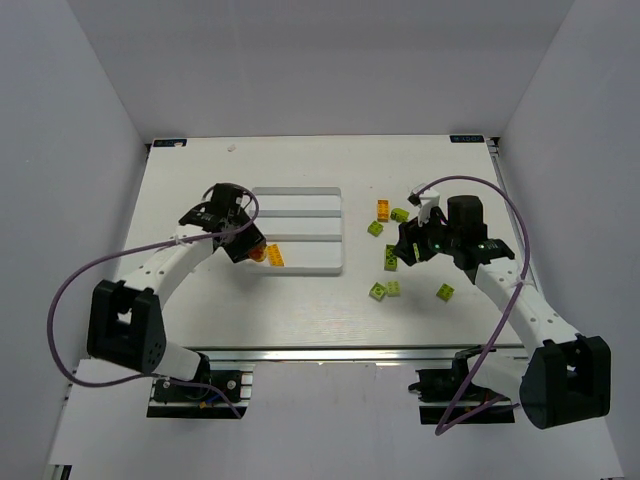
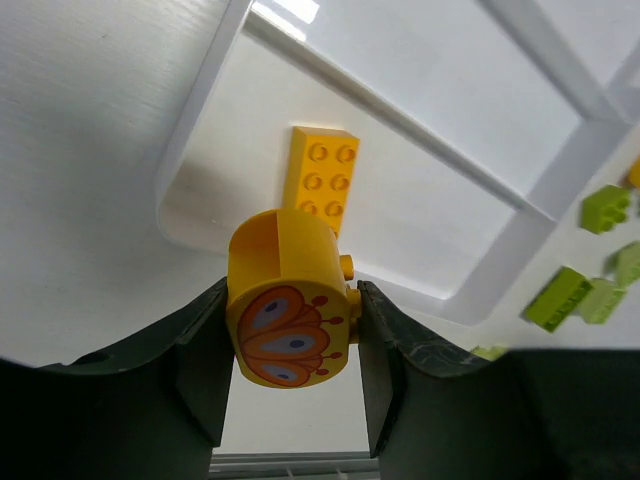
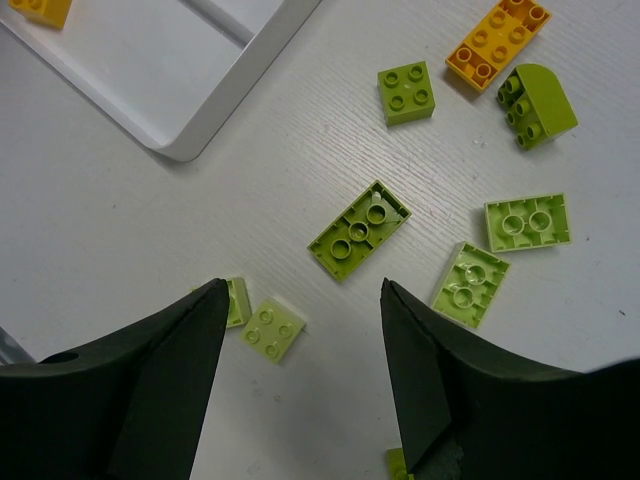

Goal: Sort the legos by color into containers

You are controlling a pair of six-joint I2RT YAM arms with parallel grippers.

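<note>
An orange plastic brick with a round top [image 2: 288,325] is gripped between the half-closed jaws of the left end effector [image 2: 290,305]. It is held just above the near corner of the flat white plastic tray [image 2: 195,110], where a long orange studded brick [image 2: 322,180] is lying in the near compartment. The dropping step is judged to be in hand: the brick needs to be lowered a little and let go beside the other orange one. The right end effector [image 3: 300,330] is held wide open and empty over a long lime green brick [image 3: 360,230] on the white worktop [image 3: 120,230].
</note>
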